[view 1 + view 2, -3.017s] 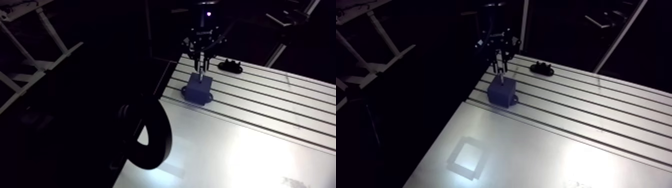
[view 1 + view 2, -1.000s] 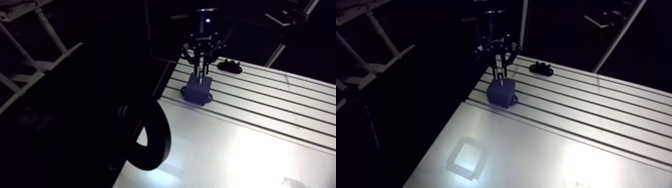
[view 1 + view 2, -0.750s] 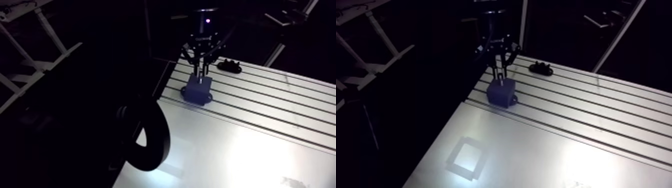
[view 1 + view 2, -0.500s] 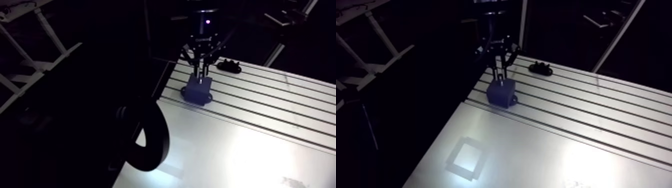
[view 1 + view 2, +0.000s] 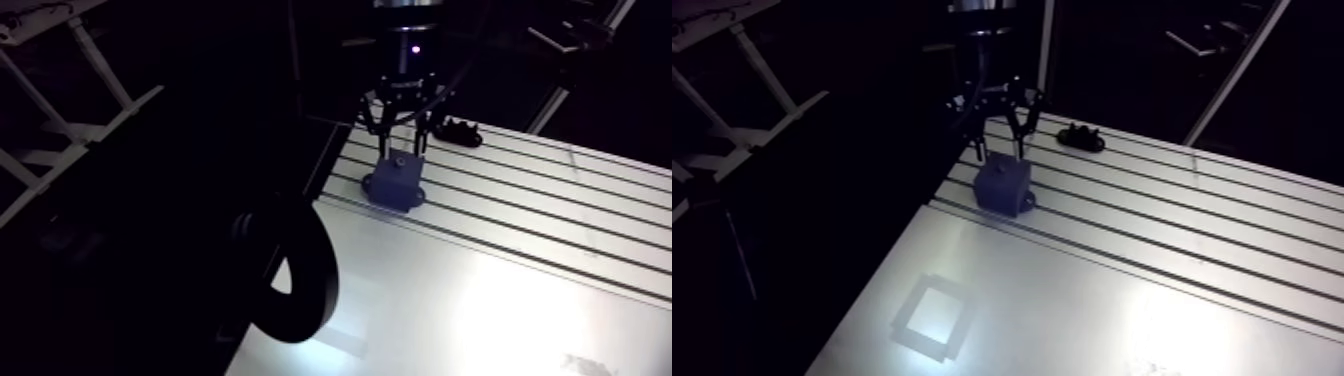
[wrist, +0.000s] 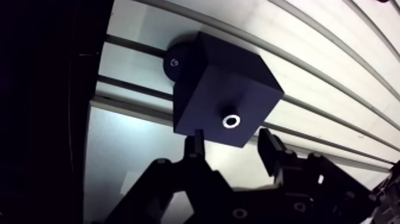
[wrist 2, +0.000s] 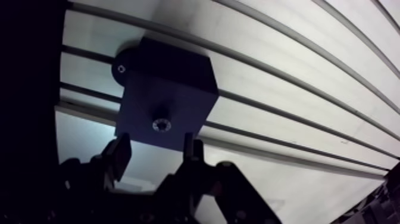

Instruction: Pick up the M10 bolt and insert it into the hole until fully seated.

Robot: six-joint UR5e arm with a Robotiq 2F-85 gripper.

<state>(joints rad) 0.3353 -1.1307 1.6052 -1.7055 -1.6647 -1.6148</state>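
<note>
gripper [image 6: 231, 138]: wide open, both fingers [image 6: 269, 149] spread apart with nothing between them, so it's got hold of nothing.

bolt [image 6: 231, 121]: sitting down in the hole in the top face of the block, right under the gap between the fingers. Only its round head shows, as a bright ring against the dark top. It looks like the head stands proud of the top, but I honestly can't tell for sure.

block [image 6: 214, 83]: dark cube straight below the gripper, with a round mounting tab [image 6: 174, 61] sticking out at its foot on the far side from the fingers. In the arm view the fingertips hang a bit above its top edges, one to each side, not touching.

table [image 6: 333, 89]: grooved aluminium top, the grooves running across under the block.

table edge [image 6: 94, 155]: close on one side of the gripper, just past the block, and beyond it it's all dark.

open room: on the gripper's other side it's bare table for a long way, and the same goes toward the arm's base.

black holder [image 5: 1082, 138]: small dark thing on the table beyond the gripper, well apart from the block.
</note>
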